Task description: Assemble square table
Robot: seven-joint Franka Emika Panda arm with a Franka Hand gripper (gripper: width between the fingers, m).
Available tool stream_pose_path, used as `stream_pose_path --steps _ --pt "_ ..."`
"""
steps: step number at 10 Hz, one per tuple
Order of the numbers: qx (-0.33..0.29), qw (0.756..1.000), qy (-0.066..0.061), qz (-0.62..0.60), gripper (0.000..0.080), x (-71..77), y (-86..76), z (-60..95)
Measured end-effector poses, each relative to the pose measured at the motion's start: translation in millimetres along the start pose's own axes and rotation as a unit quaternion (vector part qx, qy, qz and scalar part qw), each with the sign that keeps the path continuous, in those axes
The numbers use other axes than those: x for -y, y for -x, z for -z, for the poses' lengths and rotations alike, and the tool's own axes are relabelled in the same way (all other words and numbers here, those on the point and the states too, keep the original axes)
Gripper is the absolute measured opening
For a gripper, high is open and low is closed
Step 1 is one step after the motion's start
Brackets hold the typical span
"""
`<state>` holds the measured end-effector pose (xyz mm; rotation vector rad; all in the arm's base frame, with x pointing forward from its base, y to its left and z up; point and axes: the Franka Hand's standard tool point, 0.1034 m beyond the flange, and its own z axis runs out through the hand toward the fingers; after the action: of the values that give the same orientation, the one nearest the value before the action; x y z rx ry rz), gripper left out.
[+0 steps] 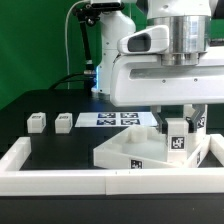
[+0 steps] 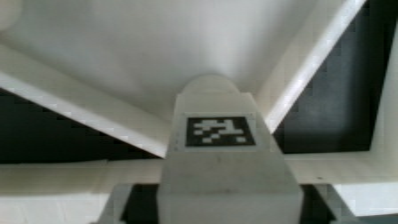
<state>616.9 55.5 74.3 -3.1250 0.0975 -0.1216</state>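
The gripper (image 1: 178,128) hangs over the white slab (image 1: 128,152) with its jaws partly closed, pinching an upright white leg (image 1: 178,143) between them. The leg's lower end is at the slab's corner on the exterior view's right. Whether it touches the slab I cannot tell. A square black-and-white tag (image 2: 222,132) sits on the leg's face, and its blocky pattern is clear in the wrist view. The slab's near edge carries a smaller tag (image 1: 139,163), too small to make out. Two loose legs (image 1: 37,122) (image 1: 64,121), each tagged, lie well apart from the slab towards the exterior view's left. The marker board (image 1: 118,119) lies just behind the slab. A long white wall (image 1: 60,178) runs in front of the slab.
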Motion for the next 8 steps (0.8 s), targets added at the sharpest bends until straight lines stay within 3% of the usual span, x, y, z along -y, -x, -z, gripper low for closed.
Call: stream_pose_path --steps 3,8 --pt "-0.014 0.983 -0.002 -0.182 0.0292 7.3 0.7 -0.4" --pt "-0.015 0.961 -0.003 -0.278 0.0292 6.7 1.1 -0.7"
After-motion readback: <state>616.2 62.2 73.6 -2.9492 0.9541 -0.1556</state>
